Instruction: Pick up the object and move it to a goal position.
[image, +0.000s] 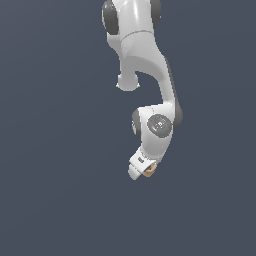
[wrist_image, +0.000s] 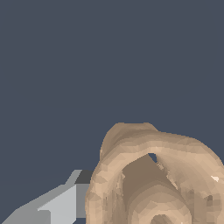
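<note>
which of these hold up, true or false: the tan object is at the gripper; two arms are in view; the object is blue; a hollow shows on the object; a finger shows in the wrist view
1. The tan object is at the gripper: true.
2. Two arms are in view: false, only one white arm shows.
3. The object is blue: false, it is tan-beige.
4. A hollow shows on the object: true, the wrist view shows a ring-like hollow.
5. A finger shows in the wrist view: true, one grey finger shows beside the object.
</note>
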